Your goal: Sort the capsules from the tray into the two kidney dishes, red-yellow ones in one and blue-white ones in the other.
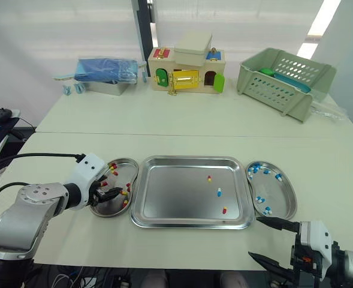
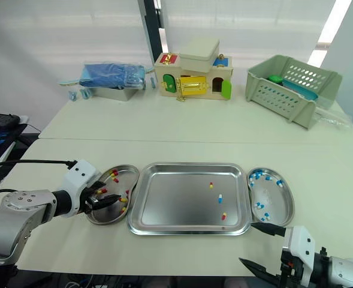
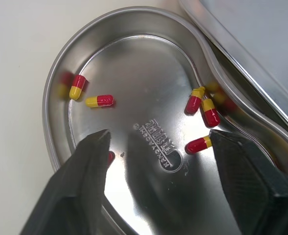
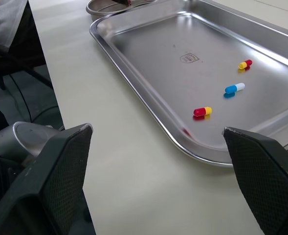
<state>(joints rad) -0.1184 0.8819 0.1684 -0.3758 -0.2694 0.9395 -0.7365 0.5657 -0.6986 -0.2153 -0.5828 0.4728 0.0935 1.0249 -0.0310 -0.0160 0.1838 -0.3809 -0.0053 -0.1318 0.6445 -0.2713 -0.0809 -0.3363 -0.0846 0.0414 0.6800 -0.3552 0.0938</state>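
Left wrist view: left gripper [image 3: 158,139], wide and empty, hangs low over the red-yellow dish [image 3: 134,63], seemingly for a drop; three capsules [image 1: 219,192] lie in the tray [image 1: 170,186], right gripper [image 1: 255,237] wide open nearby.

Table [image 1: 182,126] bears tray [image 1: 176,192], left dish [image 1: 126,168], right dish [image 1: 278,195].

Polished metal all round: the tray [image 1: 176,192] gleams, mirror-smooth, and the left kidney dish [image 3: 134,68] shines just as bright, a stamped mark pressed into its floor. Capsules [image 3: 99,101] glossy, slick-shelled. The surface [image 1: 182,129] is matt and plain. Right claw [image 4: 157,128] shows black fingers [image 4: 261,166], finely textured, dull.
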